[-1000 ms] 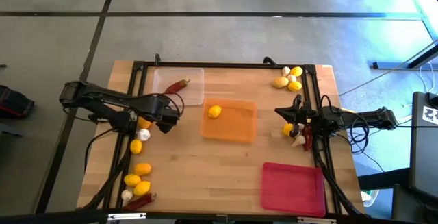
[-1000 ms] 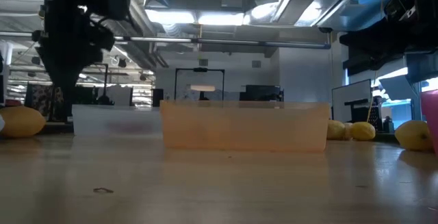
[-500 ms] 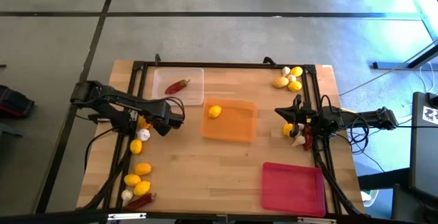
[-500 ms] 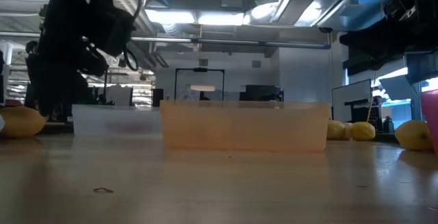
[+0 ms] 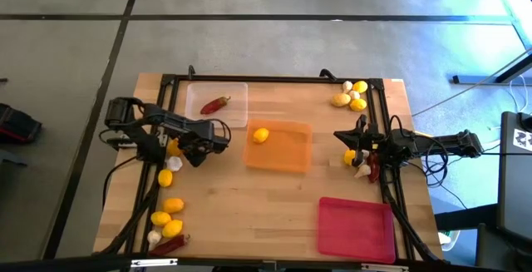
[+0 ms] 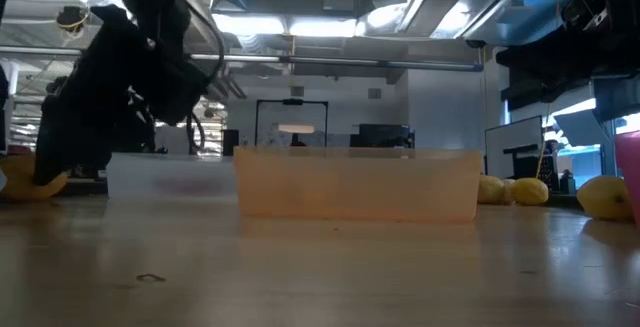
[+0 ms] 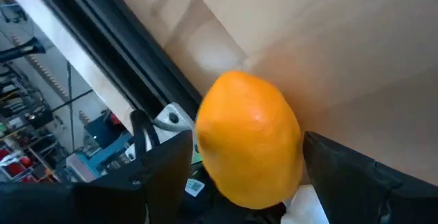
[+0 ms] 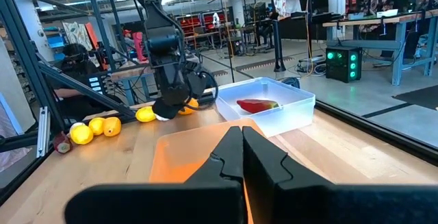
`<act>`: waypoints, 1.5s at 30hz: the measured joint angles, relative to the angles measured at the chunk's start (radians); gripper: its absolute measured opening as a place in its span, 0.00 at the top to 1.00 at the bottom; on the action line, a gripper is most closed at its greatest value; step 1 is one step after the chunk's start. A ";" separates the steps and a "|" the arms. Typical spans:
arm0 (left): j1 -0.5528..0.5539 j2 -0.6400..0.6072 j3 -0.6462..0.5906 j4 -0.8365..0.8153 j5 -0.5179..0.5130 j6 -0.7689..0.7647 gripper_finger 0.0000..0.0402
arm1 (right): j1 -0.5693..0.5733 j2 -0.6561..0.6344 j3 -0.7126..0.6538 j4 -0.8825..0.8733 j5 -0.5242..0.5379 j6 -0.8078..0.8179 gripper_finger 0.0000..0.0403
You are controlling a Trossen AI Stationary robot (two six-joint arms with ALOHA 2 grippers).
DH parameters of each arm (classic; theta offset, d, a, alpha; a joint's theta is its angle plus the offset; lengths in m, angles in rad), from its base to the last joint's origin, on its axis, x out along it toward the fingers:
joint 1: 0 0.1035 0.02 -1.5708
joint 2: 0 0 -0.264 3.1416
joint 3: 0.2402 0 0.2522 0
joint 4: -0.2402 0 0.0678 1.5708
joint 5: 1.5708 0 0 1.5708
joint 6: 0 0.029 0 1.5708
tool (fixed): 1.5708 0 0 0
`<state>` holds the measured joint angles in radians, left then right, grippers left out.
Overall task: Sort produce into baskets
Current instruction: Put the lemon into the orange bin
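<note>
My left gripper [image 5: 179, 150] is open and low over the table's left edge. Its fingers stand on either side of a yellow-orange lemon [image 7: 248, 145] that lies on the wood beside the black frame rail. The same lemon [image 6: 22, 181] shows partly behind the gripper in the low view. A garlic bulb [image 5: 175, 163] and another lemon [image 5: 165, 177] lie just nearer. The clear basket [image 5: 236, 116] holds one red chili [image 5: 215, 104]. The orange basket [image 5: 283, 160] holds one lemon [image 5: 261, 136]. My right gripper [image 8: 241, 148] is shut and level at the right edge.
The red-pink basket [image 5: 356, 229] lies at the near right. Lemons and garlic [image 5: 352, 96] sit at the far right corner, and more produce [image 5: 362, 164] lies under my right arm. Lemons, a garlic bulb and a chili [image 5: 166, 222] lie along the near left edge. Bare wood lies near the middle.
My left gripper has sunk toward the table onto the lemon at the left edge, tipping away from straight down and rolling a little. Its fingers have stayed open. No produce has moved.
</note>
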<state>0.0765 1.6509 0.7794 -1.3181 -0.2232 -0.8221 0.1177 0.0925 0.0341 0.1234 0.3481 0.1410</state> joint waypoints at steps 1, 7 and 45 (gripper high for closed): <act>0.006 0.007 -0.003 0.008 0.014 0.020 0.32 | 0.000 0.000 0.000 0.000 0.000 0.000 0.99; 0.029 0.027 -0.008 0.075 0.071 0.119 0.32 | 0.000 0.000 0.000 -0.013 0.000 0.000 0.99; -0.054 0.020 0.066 0.006 0.060 0.283 0.71 | 0.000 0.000 0.000 -0.017 0.000 0.010 0.99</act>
<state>0.0222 1.6710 0.8456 -1.3123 -0.1631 -0.5391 0.1179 0.0925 0.0341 0.1068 0.3481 0.1507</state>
